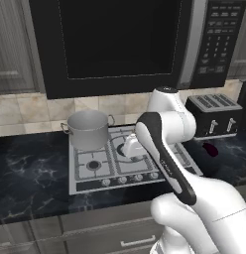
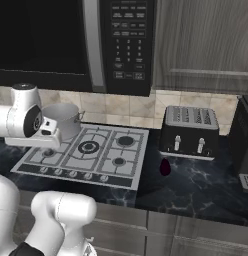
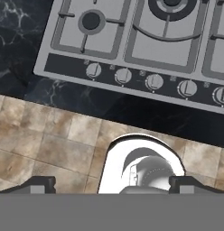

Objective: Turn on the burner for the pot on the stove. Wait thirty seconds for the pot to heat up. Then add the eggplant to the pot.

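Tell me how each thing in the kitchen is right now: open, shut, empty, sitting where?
pot: upright on the stove's back left burner, no lid.
eggplant: on the counter, in front of the toaster.
microwave: door shut.
gripper: open, holding nothing, above the knobs.

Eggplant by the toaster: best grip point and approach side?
Grip the eggplant across its narrow middle, coming from above or the front: it stands apart on the bare counter, with the toaster close behind. Its exact shape is too small to tell.
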Controlling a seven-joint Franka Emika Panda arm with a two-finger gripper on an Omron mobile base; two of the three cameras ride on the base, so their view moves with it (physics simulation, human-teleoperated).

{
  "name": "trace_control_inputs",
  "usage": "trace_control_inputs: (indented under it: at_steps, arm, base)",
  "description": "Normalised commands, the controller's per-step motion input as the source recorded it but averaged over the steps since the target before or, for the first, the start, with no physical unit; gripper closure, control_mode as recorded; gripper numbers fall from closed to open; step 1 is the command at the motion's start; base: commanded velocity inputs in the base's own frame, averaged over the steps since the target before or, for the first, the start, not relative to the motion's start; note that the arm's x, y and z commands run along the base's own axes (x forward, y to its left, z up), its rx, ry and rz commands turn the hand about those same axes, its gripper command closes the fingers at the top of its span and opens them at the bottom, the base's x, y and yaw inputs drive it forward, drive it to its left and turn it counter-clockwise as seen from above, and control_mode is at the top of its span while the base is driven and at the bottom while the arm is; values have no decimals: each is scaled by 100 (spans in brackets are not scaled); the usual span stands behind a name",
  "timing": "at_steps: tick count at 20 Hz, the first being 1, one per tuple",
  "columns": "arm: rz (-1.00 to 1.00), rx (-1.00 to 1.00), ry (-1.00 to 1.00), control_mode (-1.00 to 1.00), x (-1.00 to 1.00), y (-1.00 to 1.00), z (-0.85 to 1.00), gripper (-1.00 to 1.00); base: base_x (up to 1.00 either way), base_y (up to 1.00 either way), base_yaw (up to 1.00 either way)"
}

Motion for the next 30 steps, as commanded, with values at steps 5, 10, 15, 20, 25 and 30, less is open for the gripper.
trace_control_inputs:
  at_steps: [5,10,15,20,25,30]
  arm:
    - [1,0,10,-100,0,30,-23,-100]
    - [0,0,0,-100,0,12,-14,-100]
    - [0,0,0,-100,0,0,-7,-100]
    - [0,0,0,-100,1,0,-20,-100]
    - [0,0,0,-100,2,0,-11,-100]
    - [0,0,0,-100,6,0,-13,-100]
  base:
    - [0,0,0]
    - [0,0,0]
    - [0,0,0]
    - [0,0,0]
    - [0,0,0]
    - [0,0,0]
